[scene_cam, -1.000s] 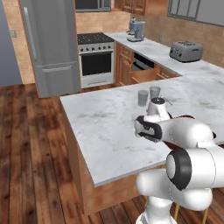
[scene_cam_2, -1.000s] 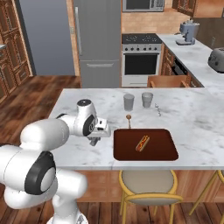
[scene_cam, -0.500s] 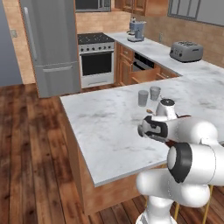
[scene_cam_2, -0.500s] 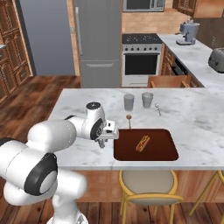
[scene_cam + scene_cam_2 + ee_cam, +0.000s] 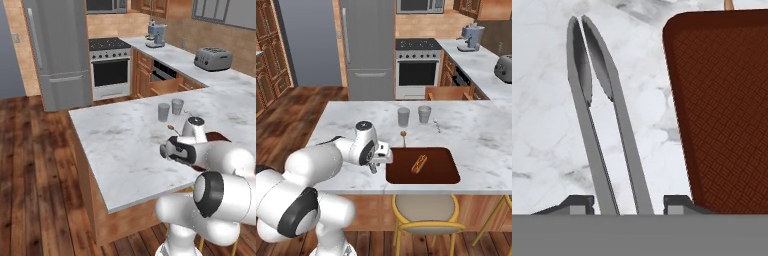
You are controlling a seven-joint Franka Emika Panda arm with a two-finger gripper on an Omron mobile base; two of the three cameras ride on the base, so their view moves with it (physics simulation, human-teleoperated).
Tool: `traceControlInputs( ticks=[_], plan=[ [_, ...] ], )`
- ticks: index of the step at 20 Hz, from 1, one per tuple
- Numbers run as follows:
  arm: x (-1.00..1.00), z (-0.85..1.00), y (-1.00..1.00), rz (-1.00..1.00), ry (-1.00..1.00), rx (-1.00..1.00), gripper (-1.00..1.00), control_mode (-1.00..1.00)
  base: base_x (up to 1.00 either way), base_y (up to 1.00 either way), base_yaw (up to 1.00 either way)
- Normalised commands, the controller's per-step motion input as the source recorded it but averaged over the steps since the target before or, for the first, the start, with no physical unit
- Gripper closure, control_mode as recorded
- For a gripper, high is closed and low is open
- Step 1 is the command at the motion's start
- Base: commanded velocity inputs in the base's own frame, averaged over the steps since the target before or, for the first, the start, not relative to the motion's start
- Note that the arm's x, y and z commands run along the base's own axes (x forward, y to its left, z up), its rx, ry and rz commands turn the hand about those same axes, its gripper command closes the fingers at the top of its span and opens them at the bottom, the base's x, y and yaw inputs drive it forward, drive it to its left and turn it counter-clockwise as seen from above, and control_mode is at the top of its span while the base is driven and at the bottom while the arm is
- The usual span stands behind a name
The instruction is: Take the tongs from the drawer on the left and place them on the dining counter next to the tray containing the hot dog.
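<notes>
While the arm hangs low over the counter, this is how things look

Tongs: long grey metal tongs point(image 5: 599, 115) lie flat on the big white marble dining counter w/ grey veins point(image 5: 120, 145), just beside the tray, tips pointing away from the hand

Tray: flat dark-brown tray w/ round corners point(image 5: 438, 167) sits near the counter's front edge; the small orange-tan hot dog point(image 5: 419, 163) lies on it

Gripper: the two-finger gripper point(image 5: 628, 204) sits right above the handle end of the tongs; its dark fingertips point(image 5: 679, 201) stand apart, one on each side of the tongs, w/ gaps showing, so the jaws look let go, not squeezing

Other stuff: two grey cups point(image 5: 403, 116) stand farther back, well apart from the tongs

Drawer: reddish-brown wooden drawer point(image 5: 162, 87) by the oven looks pulled out

Done: tongs are out of the drawer and on the counter next to the tray, I think

Left: prob. just lift the hand up and away w/o bumping the tongs
</notes>
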Motion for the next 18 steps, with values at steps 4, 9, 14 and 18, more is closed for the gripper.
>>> traceControlInputs(
  ticks=[4,9,14,18],
  plan=[
    [0.0,0.0,0.01,0.0,0.0,0.0,-1.0,-1.0,0.0,0.0,0.0],
    [0.0,0.11,0.07,-0.05,0.0,0.0,-1.0,-1.0,0.0,0.0,0.0],
    [0.0,0.67,0.29,-0.13,0.0,0.0,-1.0,-1.0,0.0,0.0,0.0],
    [-0.49,1.0,0.2,-0.07,-0.02,0.01,-1.0,-1.0,0.0,0.0,0.0]
  ],
)
